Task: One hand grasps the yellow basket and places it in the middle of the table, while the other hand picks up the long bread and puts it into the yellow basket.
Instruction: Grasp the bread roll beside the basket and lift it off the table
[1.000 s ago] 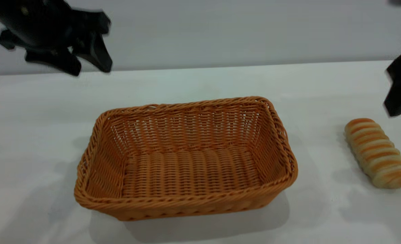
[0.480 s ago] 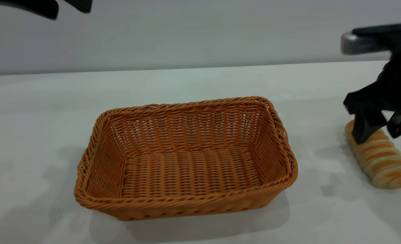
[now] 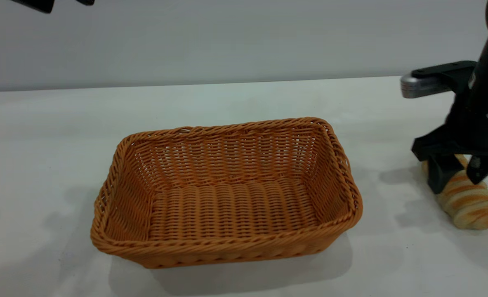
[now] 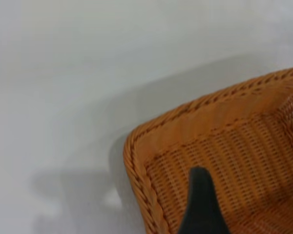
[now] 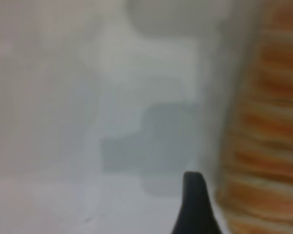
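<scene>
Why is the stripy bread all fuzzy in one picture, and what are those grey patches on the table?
In the right wrist view the long bread is too close to the camera, so it blurs. In the exterior view the grey patches on the table are soft shadows, under the yellow basket and beside the right gripper.

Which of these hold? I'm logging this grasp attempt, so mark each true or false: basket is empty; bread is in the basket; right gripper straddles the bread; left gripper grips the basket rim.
1. The yellow basket is empty. True.
2. The long bread is in the basket. False: it lies on the table, to the basket's right.
3. The right gripper straddles the bread, jaws open. True.
4. The left gripper grips the basket rim. False: it is high above, at the picture's top-left edge.
</scene>
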